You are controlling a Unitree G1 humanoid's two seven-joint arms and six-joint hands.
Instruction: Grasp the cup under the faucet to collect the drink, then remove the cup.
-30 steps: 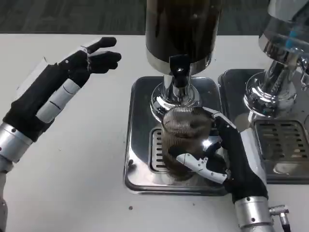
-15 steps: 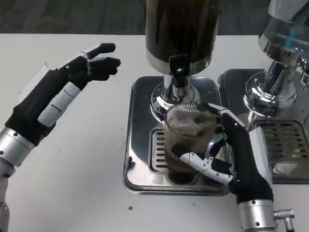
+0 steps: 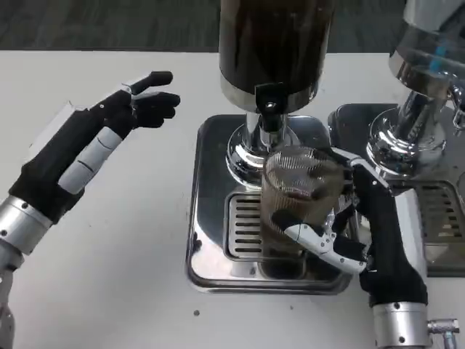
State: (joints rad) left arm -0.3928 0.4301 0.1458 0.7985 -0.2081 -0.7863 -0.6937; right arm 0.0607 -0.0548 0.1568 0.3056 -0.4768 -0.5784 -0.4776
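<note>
A ribbed clear cup [image 3: 296, 196] holding dark drink hangs just above the steel drip tray [image 3: 211, 247], in front of and slightly right of the black faucet tap [image 3: 269, 102]. My right hand [image 3: 363, 233] grips it from the right, thumb across its front and fingers behind. The dark drink dispenser [image 3: 275, 43] stands on a chrome base behind the cup. My left hand [image 3: 94, 145] hovers open over the white table to the left, fingers stretched toward the dispenser and holding nothing.
A second dispenser [image 3: 425, 80] with a chrome base and its own drip tray [image 3: 436, 218] stands at the right, close to my right forearm. White tabletop [image 3: 123, 291] spreads out to the left of the tray.
My right hand has lifted the cup off the drip grate and shifted it slightly to the right. My left hand has barely shifted.
</note>
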